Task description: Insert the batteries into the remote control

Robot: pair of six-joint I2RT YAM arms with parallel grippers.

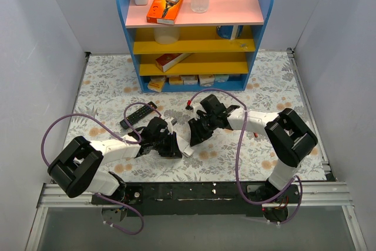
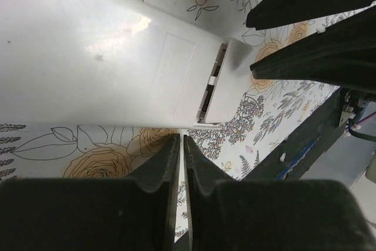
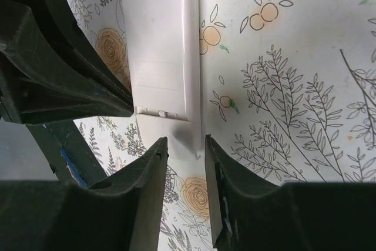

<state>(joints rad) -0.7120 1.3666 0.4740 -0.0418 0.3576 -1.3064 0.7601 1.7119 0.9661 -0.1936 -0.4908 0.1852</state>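
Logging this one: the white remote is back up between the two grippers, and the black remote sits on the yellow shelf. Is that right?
Not quite. The black remote is on no shelf: it lies on the floral table, left of the white remote, as the top external view shows. The rest holds: the white remote is back up between the left gripper and the right gripper.

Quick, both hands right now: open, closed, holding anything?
Left hand: closed, nothing visible between its fingers, tips at the edge of the remote control.
Right hand: open, the remote control's end in the gap, apparently not clamped.
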